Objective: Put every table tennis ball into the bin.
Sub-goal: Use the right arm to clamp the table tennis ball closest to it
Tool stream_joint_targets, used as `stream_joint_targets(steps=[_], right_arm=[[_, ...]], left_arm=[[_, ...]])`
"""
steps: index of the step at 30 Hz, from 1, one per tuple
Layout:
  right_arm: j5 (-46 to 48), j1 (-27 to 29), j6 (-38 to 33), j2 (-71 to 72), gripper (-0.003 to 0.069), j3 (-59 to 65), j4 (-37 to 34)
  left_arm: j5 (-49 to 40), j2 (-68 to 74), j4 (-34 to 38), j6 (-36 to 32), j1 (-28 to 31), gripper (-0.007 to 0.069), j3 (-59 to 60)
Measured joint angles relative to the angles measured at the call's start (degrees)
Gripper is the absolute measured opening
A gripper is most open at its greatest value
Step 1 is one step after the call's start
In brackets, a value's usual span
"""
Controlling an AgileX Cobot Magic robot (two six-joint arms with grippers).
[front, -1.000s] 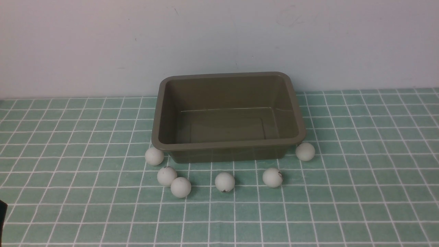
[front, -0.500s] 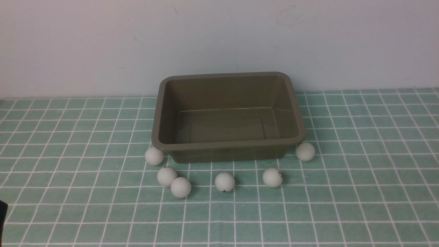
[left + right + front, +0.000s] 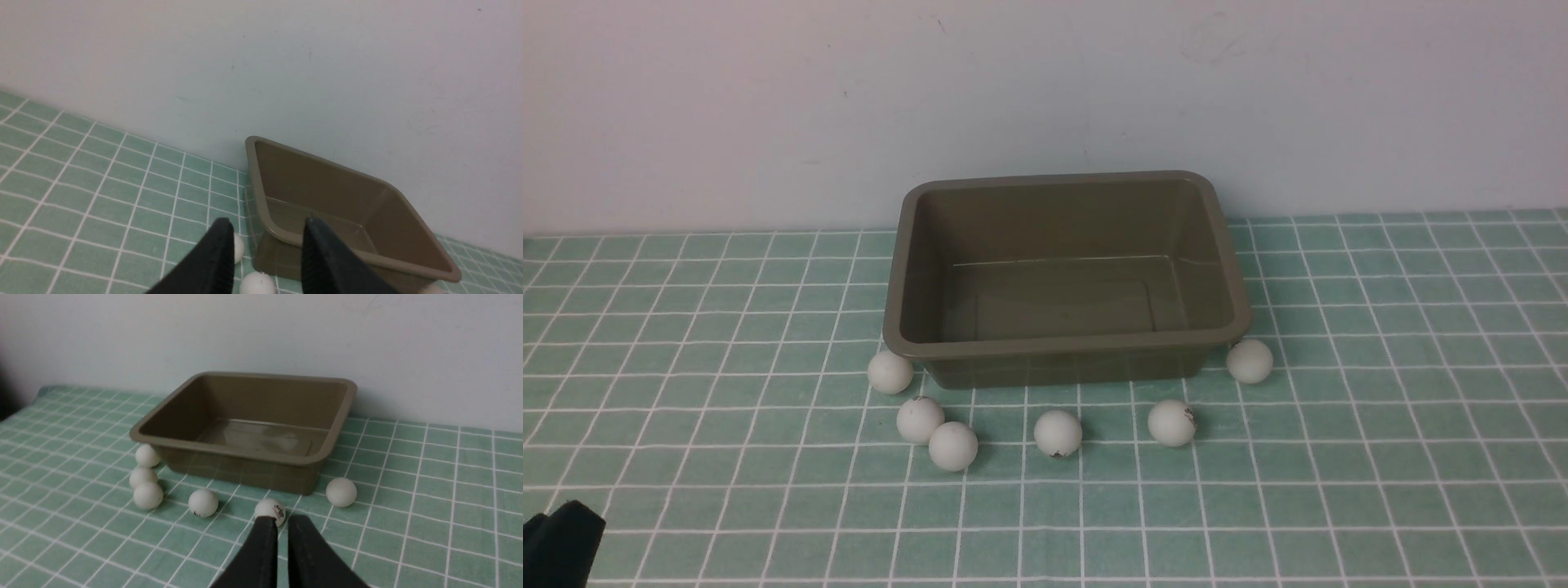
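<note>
The bin (image 3: 1062, 347) stands midway along the far edge of the surface (image 3: 1380, 457), against the wall (image 3: 768, 106); its floor is bare. Six table tennis balls (image 3: 1058, 433) lie on the surface outside it, strung along its near wall. The left claw (image 3: 267, 224) is spread, gripping nothing. The right claw (image 3: 282, 519) is parted by a narrow slit, gripping nothing.

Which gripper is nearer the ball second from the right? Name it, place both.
Right. The right gripper points at that ball, fingertips well short of it and high above the table; the left gripper sits far off toward the robot's left.
</note>
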State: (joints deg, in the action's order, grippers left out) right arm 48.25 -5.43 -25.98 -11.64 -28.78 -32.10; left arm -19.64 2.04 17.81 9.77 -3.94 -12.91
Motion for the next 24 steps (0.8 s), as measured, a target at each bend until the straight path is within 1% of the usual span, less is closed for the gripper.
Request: stream_joint_targets(steps=[4, 7, 11, 15, 17, 18, 20, 24], right_arm=[[0.0, 0.0, -6.25, -5.45, 0.0112, 0.0, -4.23], [-0.1, 0.0, -10.34, -9.66, 0.0155, -0.26, -6.03], [-0.47, 0.0, -14.31, -14.01, 0.0184, -1.24, -7.24], [-0.65, 0.0, -18.39, -18.87, 0.02, -3.48, -7.65], [-0.87, 0.0, -20.9, -22.22, 0.0203, -5.38, -7.79], [-0.86, 0.0, -21.8, -23.92, 0.0204, -6.4, -7.79], [-0.86, 0.0, -24.1, -27.38, 0.0206, -8.45, -7.96], [-0.86, 0.0, -26.59, -34.13, 0.0209, -11.9, -8.04]], left_arm=[[-5.47, 2.98, -0.11, -4.28, -0.03, 0.0219, -3.55], [-9.84, 5.78, -0.22, -9.34, -0.03, 0.0219, -6.4], [-13.08, 12.22, -0.01, -16.74, -0.03, 0.0219, -9.33], [-13.21, 16.9, 1.22, -20.96, -0.03, 0.0219, -11.41], [-12.51, 20.48, 2.52, -24.69, -0.03, 0.0219, -12.19], [-12.3, 21.51, 2.94, -25.42, -0.03, 0.0219, -12.33], [-11.27, 23.14, 3.71, -27.27, -0.03, 0.0219, -12.39], [-7.0, 27.71, 6.06, -34.05, -0.03, 0.0219, -12.44]])
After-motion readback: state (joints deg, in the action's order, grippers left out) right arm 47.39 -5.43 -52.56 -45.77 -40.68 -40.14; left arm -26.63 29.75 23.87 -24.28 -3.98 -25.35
